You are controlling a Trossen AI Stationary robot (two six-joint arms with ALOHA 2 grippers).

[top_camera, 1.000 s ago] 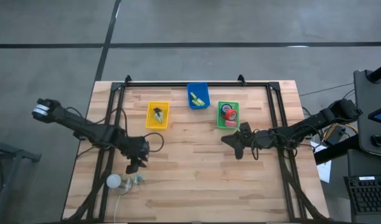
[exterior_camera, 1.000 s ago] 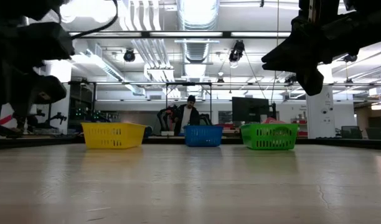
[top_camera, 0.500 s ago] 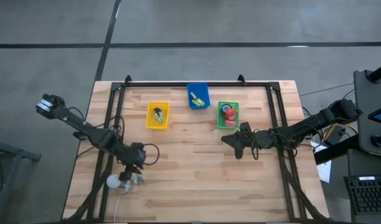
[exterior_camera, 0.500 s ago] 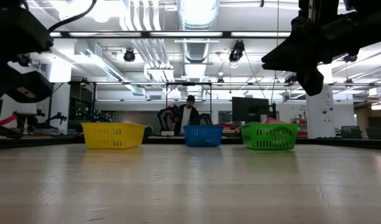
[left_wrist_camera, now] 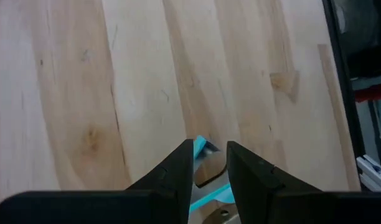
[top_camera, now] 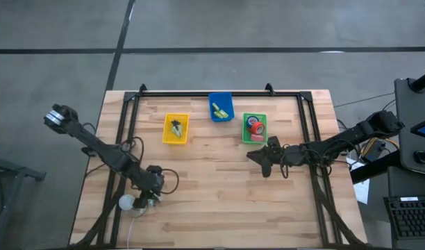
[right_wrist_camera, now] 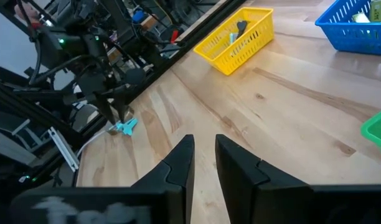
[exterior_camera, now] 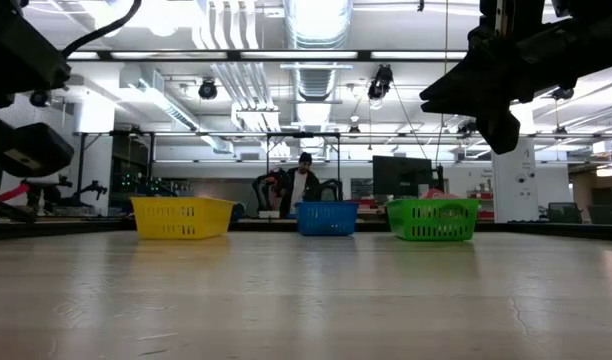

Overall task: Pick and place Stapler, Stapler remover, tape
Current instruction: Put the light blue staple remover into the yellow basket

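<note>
The left gripper (top_camera: 151, 196) is down at the table's near-left corner, fingers closing around a light-blue staple remover (left_wrist_camera: 203, 163), not yet clamped. Tape rolls (top_camera: 255, 126) sit in the green basket (top_camera: 245, 132). The right gripper (top_camera: 266, 156) hangs idle, fingers nearly together. Likely next: grip, then lift

The left claw (left_wrist_camera: 209, 163) hides most of the light-blue object (left_wrist_camera: 203, 147).
</note>
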